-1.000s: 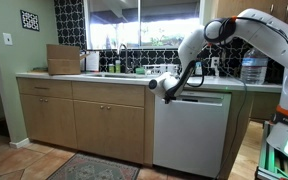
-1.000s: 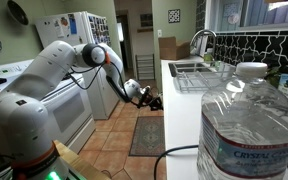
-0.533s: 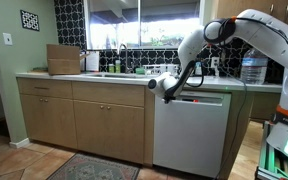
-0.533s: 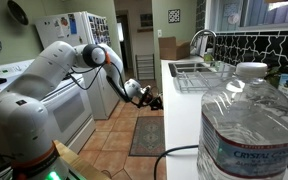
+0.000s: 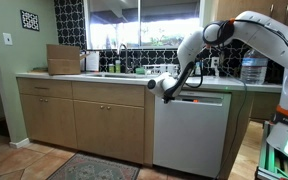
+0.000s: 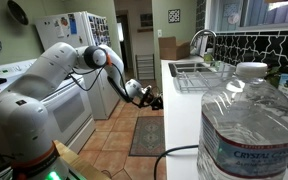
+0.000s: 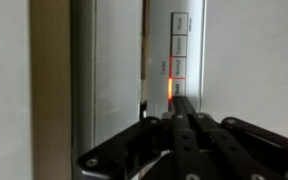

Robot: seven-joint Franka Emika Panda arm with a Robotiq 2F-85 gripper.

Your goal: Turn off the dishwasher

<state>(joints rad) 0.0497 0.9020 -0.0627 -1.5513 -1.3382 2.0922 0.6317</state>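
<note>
The dishwasher is a tall white panel under the counter with a light grey control strip along its top edge. My gripper is at the left end of that strip, fingers shut together. In the wrist view the shut fingertips touch the strip of small labelled buttons, right by a glowing orange-red light. A small red light also shows on the strip in an exterior view. From the side, the gripper sits against the counter's front face.
Tan wooden cabinets stand beside the dishwasher. The counter holds a sink with a faucet, a dish rack and a large water bottle. A rug lies on the tiled floor. A white stove and fridge face the counter.
</note>
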